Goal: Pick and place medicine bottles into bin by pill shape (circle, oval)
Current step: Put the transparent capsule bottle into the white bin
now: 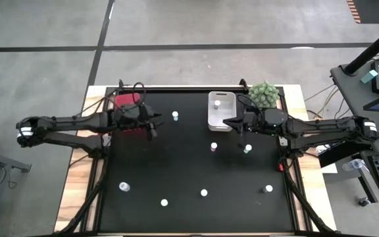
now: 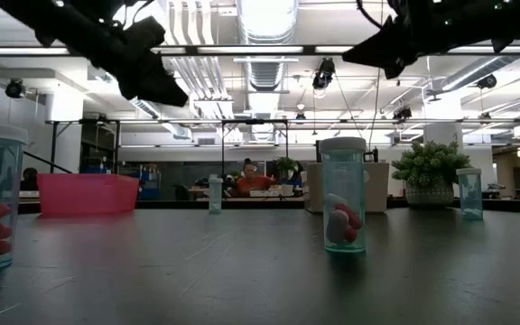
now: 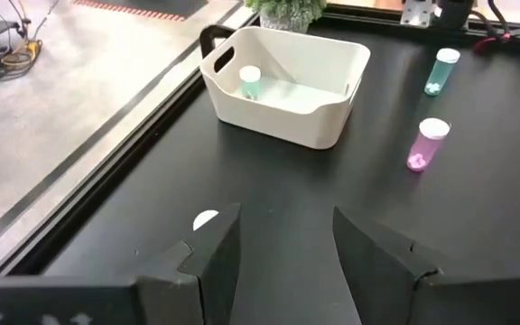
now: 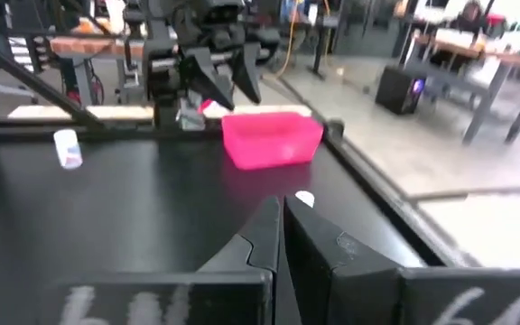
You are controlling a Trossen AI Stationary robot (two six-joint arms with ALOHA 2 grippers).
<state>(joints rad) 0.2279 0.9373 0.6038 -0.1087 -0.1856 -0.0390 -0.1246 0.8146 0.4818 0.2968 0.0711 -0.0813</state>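
You have one white-capped clear medicine bottle [image 3: 249, 81] in the white plastic bin [image 3: 332, 122] and about seven bottles loose on the black table [image 1: 176, 171], while the left gripper [image 3: 283, 257] hovers spread empty and the right gripper [image 4: 278, 236] sits pinched closed, empty

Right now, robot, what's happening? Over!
Left end effector open, empty. Right end effector shut, empty. One medicine bottle in white bin, others loose. Nothing blocking.

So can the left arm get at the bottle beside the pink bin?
Probably yes: the left gripper is open, and the bottle stands alone on bare table just beyond it, right of the pink bin.
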